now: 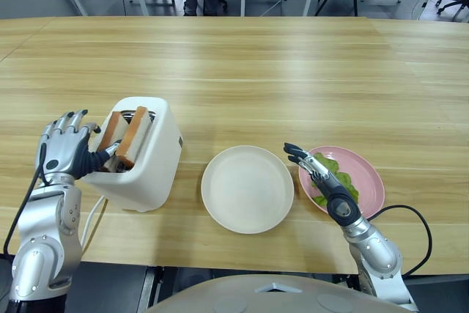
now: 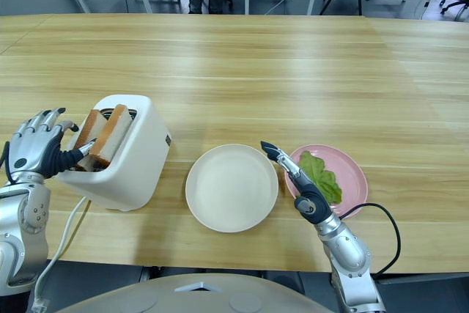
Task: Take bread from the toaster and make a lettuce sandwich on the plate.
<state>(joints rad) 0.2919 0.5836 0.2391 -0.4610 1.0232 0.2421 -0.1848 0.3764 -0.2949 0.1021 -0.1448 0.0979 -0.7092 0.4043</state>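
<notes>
Right hand [image 1: 326, 181] open-fingered by lettuce [image 2: 319, 174]; left hand [image 1: 64, 148] likewise, beside bread [image 1: 132, 137] upright in toaster [image 1: 157, 170].

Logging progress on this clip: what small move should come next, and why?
Probably curl the fingers of the left hand around the nearer slice and lift it from the toaster. Both slices stand in the slots, the white plate is bare, and that hand sits open beside the toaster. The right hand, open by the lettuce, can wait.

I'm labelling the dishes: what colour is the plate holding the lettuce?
The plate is pink, best seen in the right eye view.
</notes>
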